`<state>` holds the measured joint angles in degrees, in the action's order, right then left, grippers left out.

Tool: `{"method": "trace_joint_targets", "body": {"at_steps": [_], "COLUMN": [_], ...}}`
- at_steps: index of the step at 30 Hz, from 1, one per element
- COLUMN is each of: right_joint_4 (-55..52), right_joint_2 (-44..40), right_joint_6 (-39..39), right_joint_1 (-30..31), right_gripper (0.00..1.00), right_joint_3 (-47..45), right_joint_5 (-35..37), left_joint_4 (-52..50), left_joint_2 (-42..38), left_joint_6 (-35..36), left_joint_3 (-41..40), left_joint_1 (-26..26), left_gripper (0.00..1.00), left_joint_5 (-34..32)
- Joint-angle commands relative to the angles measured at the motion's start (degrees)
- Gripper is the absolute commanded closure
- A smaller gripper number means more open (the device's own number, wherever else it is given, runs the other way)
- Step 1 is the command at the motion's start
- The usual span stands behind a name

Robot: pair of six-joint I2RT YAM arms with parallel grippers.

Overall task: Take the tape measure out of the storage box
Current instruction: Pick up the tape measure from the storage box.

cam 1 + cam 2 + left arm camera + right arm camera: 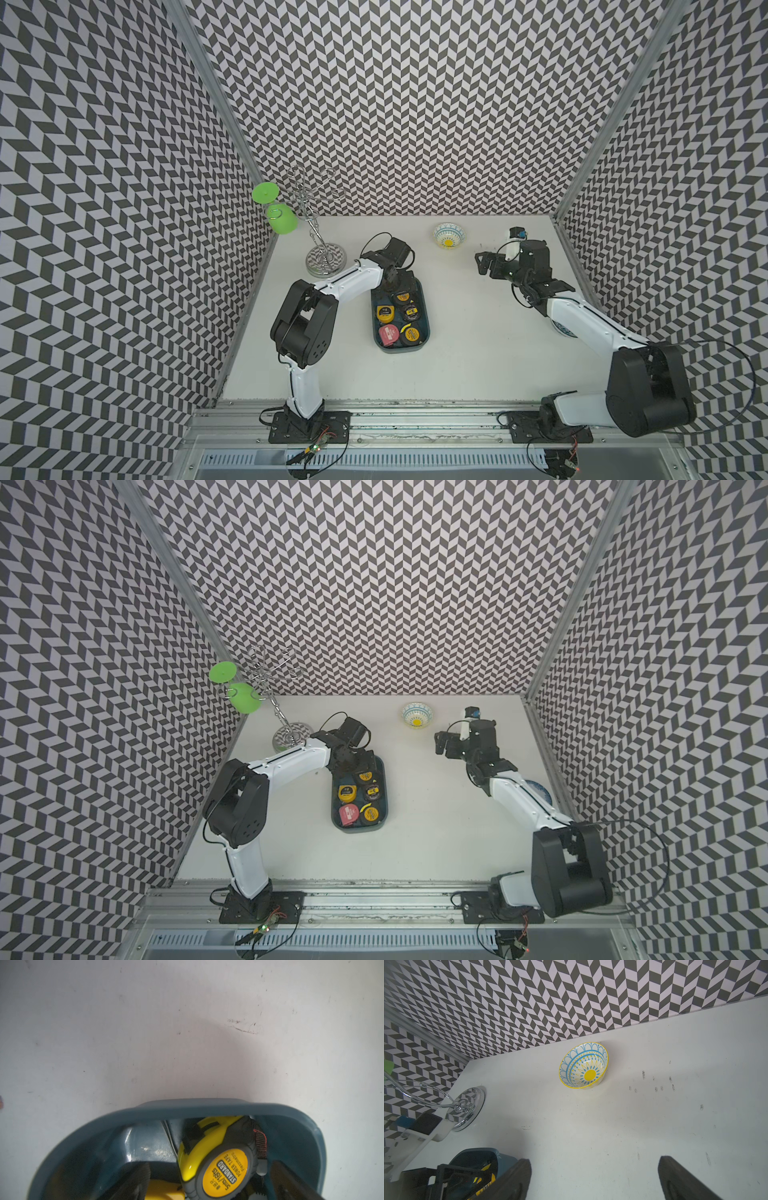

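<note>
Over in the far left corner, a chrome rack [326, 261] stands on the counter [478, 361], with a green cup [282, 223] hanging from one of its hooks. Just right of that, the left arm bends down into the storage box [399, 349], which sits lengthwise a little left of centre. In both top views the wrist hides the box's far end.

The left wrist view gives the good look. The left fingers [135, 1181] are spread wide inside the box, one on each side of a yellow-and-grey tape measure [225, 1172] with its orange label facing up. It sits right against the box's far wall, and neither finger looks pressed against it, so nothing is gripped.

Nearer in the box, both top views show more measures packed side by side. A yellow tape measure [385, 312] and a pink tape measure [388, 333] lie along the left side, with black tape measures [410, 334] to their right.

Moving right, a patterned bowl [449, 236] sits near the back wall. Then come the right fingers [517, 1178], wide apart over bare counter, holding nothing, well apart from the box. Far right, a second bowl [538, 792] peeks out from under the right arm, beside the wall.
</note>
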<state>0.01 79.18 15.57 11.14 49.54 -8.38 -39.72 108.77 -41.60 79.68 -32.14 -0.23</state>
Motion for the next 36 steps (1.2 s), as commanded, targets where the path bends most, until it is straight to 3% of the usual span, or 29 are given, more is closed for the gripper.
{"method": "trace_joint_targets", "body": {"at_steps": [1,23,28,36], "right_joint_4": [2.0,3.3,3.7,3.8], "right_joint_2": [1.1,2.9,3.2,3.2], "right_joint_6": [0.1,-0.4,-0.3,-0.3], "right_joint_1": [0.4,0.3,0.3,0.3], "right_gripper": [0.00,0.00,0.00,0.00], "right_joint_3": [-0.1,0.7,0.4,0.1], "right_joint_5": [0.5,0.9,0.9,0.8], "left_joint_4": [-0.4,-8.5,-8.6,-8.4], "left_joint_2": [1.7,9.1,9.8,10.0], "left_joint_6": [-1.0,-3.7,-3.7,-3.6], "left_joint_3": [2.3,8.2,8.5,8.6], "left_joint_1": [-0.1,-2.7,-2.8,-2.8], "left_gripper": [0.05,0.10,0.20,0.49], "left_joint_5": [1.4,-1.9,-2.6,-3.3]}}
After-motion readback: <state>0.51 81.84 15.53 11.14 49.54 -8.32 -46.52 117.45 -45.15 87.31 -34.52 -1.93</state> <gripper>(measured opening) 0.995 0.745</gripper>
